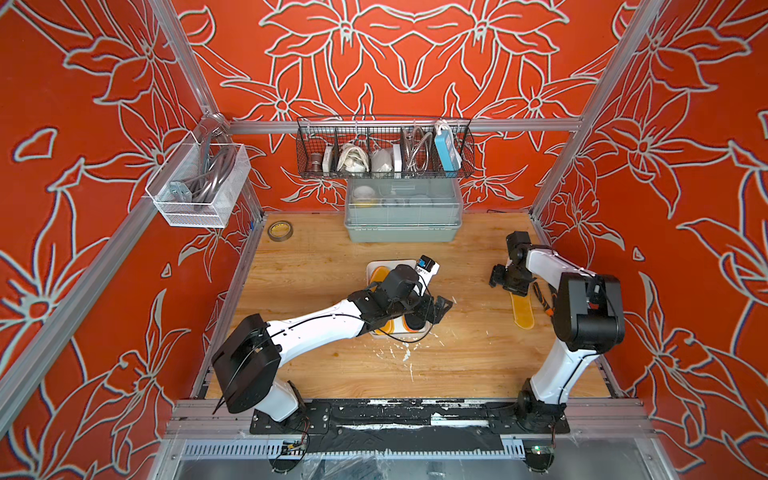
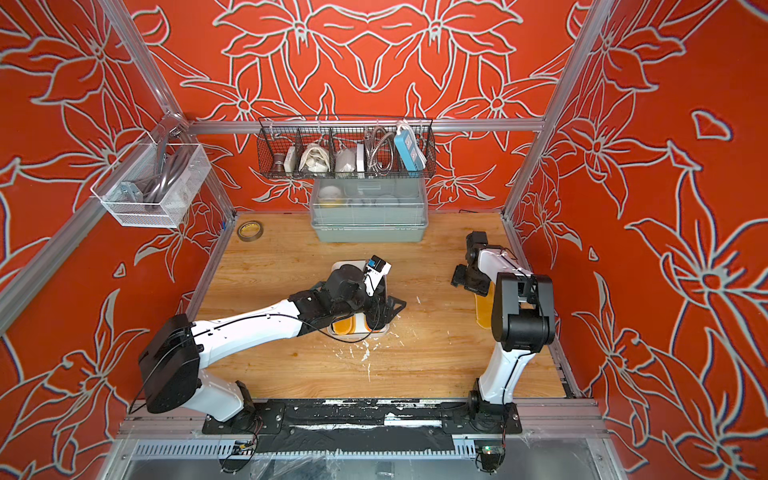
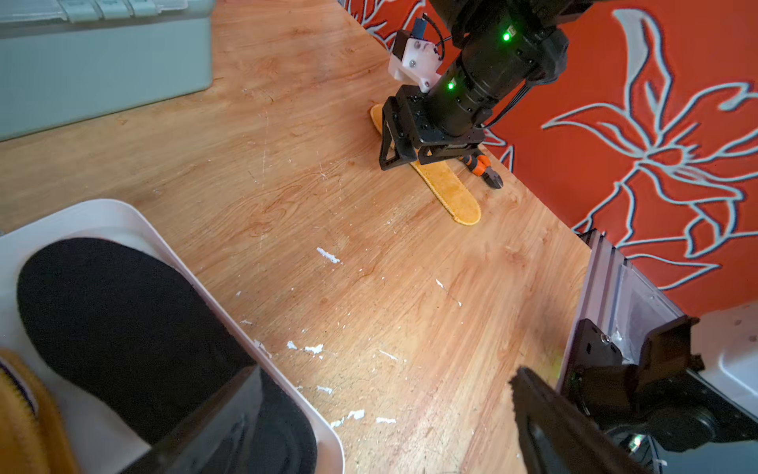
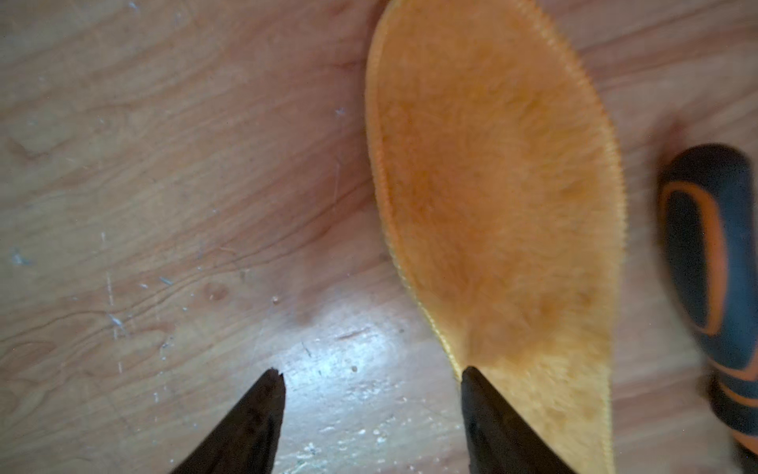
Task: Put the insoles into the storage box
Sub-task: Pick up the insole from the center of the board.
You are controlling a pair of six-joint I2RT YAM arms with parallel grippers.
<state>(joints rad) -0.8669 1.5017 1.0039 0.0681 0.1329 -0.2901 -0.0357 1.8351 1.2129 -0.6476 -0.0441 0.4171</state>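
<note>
The white storage box (image 1: pixel 372 267) sits mid-table and holds amber insoles (image 1: pixel 379 276) and a black insole (image 3: pixel 123 328). My left gripper (image 3: pixel 381 431) hangs open over the box's right rim (image 3: pixel 197 262). One of its fingers (image 3: pixel 229 422) is above the black insole and the other is out over the wood, gripping nothing. One amber insole (image 1: pixel 523 309) lies on the table at the right. My right gripper (image 4: pixel 371 375) stands open, low over that insole's far end. One fingertip (image 4: pixel 467 375) is at the edge of this amber insole (image 4: pixel 492 184); the other is over bare wood.
Orange-handled pliers (image 1: pixel 546 297) lie right beside the loose insole, near the right wall. A grey-green lidded bin (image 1: pixel 403 220) stands at the back, with a tape roll (image 1: pixel 279 230) to its left. Wire baskets (image 1: pixel 384 149) hang on the walls.
</note>
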